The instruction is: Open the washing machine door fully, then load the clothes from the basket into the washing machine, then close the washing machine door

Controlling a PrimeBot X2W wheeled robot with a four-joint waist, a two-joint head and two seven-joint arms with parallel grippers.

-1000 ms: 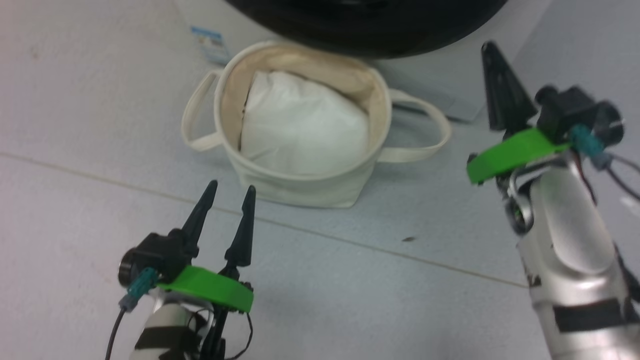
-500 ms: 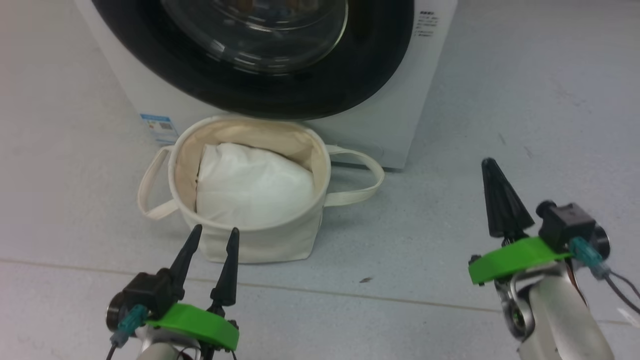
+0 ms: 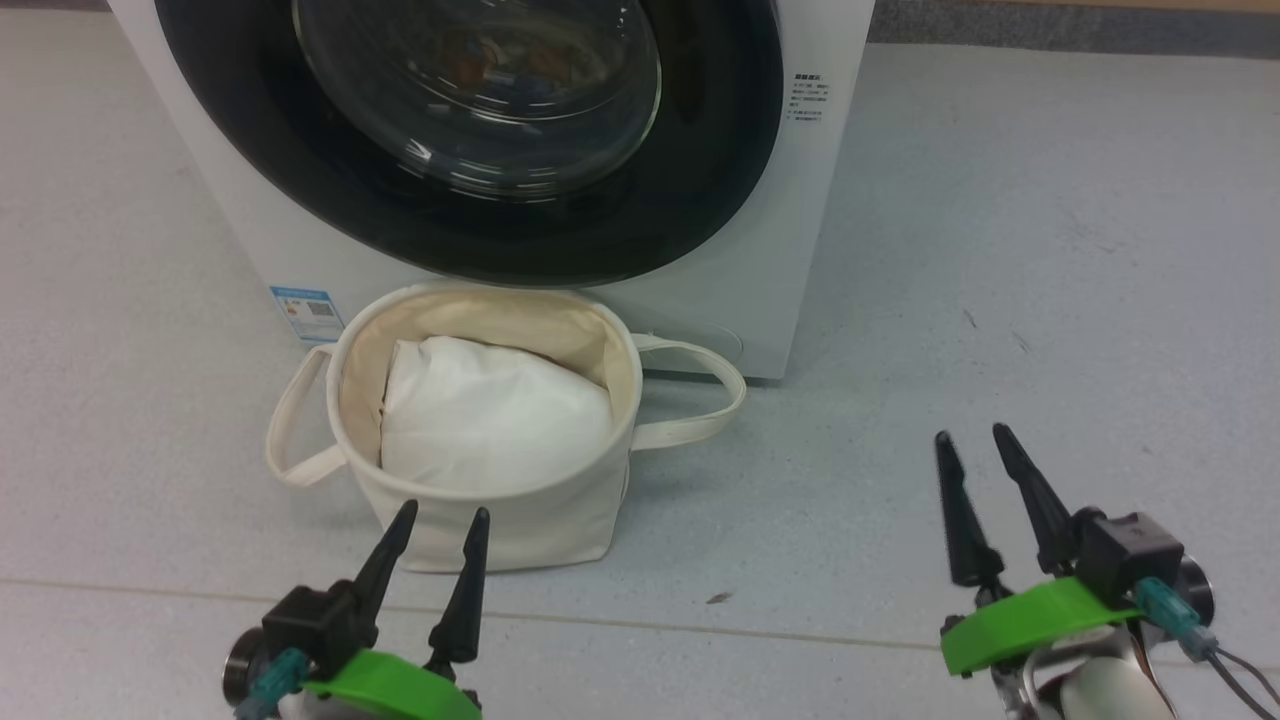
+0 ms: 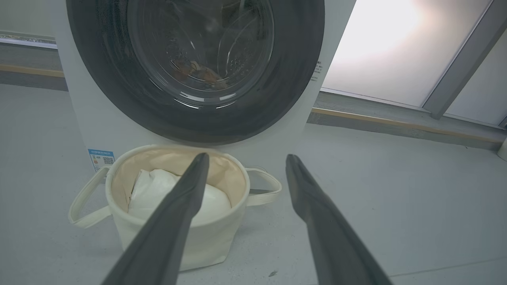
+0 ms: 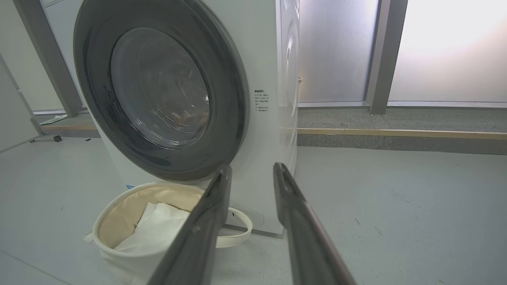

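Observation:
The white washing machine (image 3: 815,250) stands ahead. Its black-rimmed door (image 3: 700,210) lies shut against the front. Behind the glass bowl (image 4: 198,47), orange-brown patterned clothes (image 4: 197,71) lie in the drum. The cream basket (image 3: 520,515) sits on the floor just below the door and holds white clothes. My left gripper (image 3: 446,510) hovers open and empty at the basket's near wall, also seen in the left wrist view (image 4: 247,156). Off to the right, my right gripper (image 3: 970,433) is open and empty over bare floor, pointing at the machine's right corner (image 5: 252,166).
Grey floor (image 3: 1050,250) spreads to the right of the machine. The basket's two strap handles (image 3: 700,400) stick out sideways. Frosted window panels with a grey post (image 5: 376,55) and a low sill stand behind the machine.
The head view has tilted up, so the machine door and basket sit lower in the picture. My right gripper has moved and turned, and its two fingers now show apart.

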